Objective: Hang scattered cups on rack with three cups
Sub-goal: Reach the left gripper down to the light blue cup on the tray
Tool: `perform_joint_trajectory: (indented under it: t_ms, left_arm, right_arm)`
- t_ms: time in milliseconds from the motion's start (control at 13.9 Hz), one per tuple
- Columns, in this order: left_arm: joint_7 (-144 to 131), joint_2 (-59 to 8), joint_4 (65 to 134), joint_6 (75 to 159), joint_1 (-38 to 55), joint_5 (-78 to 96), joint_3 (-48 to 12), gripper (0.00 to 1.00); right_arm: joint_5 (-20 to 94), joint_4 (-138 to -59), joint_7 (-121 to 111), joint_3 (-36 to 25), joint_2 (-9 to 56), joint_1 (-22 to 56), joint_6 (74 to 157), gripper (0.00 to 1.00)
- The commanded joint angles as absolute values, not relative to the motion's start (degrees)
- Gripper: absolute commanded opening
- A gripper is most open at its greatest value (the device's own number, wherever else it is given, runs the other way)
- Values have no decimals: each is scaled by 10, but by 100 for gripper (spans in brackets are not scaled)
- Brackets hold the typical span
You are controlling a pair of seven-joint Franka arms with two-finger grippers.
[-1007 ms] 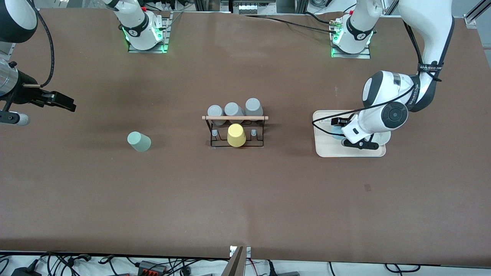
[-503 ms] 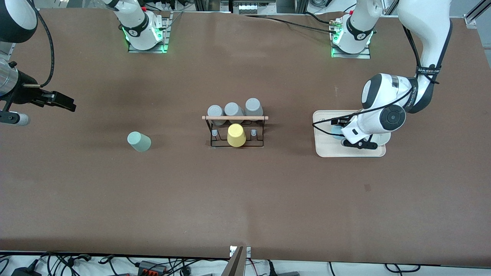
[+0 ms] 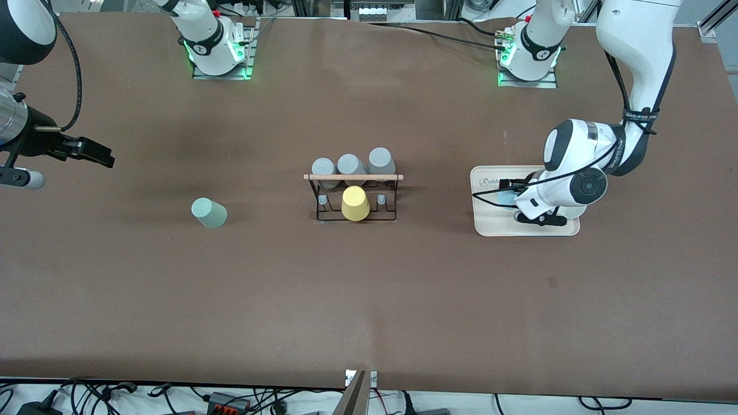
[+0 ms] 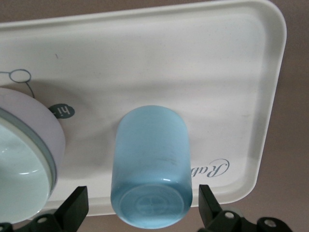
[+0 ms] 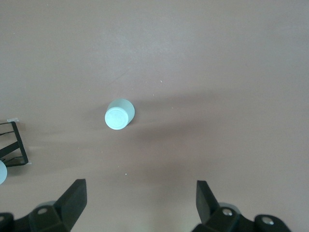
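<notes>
The light blue cup point(image 4: 150, 164) rests on a cream tray point(image 4: 227, 58) toward the left arm's end of the table, its base facing the left wrist camera. It is mostly hidden in the front view point(image 3: 505, 198). My left gripper point(image 4: 142, 210) is open with one finger on each side of the blue cup, not touching it; in the front view it point(image 3: 511, 197) is low over the tray. The sage green cup point(image 3: 209, 212) stands base up on the table, also in the right wrist view point(image 5: 119, 114). My right gripper point(image 3: 92, 153) is open and empty, waiting high over the right arm's end. The black wire rack point(image 3: 354, 218) with a wooden rod point(image 3: 353, 177) stands mid-table.
A yellow cup point(image 3: 354, 203) hangs on the rack's nearer row and three grey cups point(image 3: 349, 166) on its farther row. A pale bowl point(image 4: 21, 154) sits on the tray point(image 3: 496, 227) beside the blue cup. A corner of the rack point(image 5: 13, 145) shows in the right wrist view.
The left arm has shifted and its gripper has come down a little closer round the blue cup on the tray. The right arm and the cups have not moved.
</notes>
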State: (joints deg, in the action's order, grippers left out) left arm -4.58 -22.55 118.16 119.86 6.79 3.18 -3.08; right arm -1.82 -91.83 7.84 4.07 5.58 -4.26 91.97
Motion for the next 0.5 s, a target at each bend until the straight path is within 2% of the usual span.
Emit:
perform_joint_trajectory:
  t_ms: [0, 431]
  left_arm:
    - [-33, -231, 1176, 1208, 64, 41, -35, 99]
    - [-39, -240, 1172, 1213, 65, 40, -35, 94]
  right_arm:
    - [-12, -921, 70, 42, 53, -43, 914, 100]
    - [-12, -922, 70, 42, 53, -43, 914, 100]
